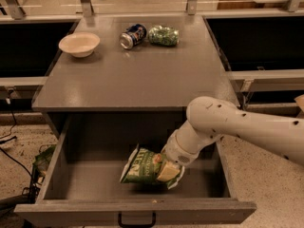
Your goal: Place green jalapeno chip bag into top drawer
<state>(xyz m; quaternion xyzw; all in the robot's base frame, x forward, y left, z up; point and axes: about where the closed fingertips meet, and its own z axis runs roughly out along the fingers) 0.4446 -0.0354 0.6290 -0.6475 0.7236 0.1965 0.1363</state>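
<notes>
Down at six o'clock, inside the open top drawer (95, 208), my pincer (167, 171) is clamped on the green jalapeno chip bag (145, 165). I'd lower until the bag lies flat on the drawer floor, then release and lift straight out, clear of the counter (133, 80) edge. The bag juts toward nine o'clock from the pincer, with its right end pinched.

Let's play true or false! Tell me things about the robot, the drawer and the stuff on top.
1. The top drawer is open. True.
2. The green jalapeno chip bag lies on the countertop. False: it is inside the drawer, held by the gripper.
3. A white bowl sits on the countertop. True.
4. The can stands upright. False: it lies on its side beside the small green packet.
</notes>
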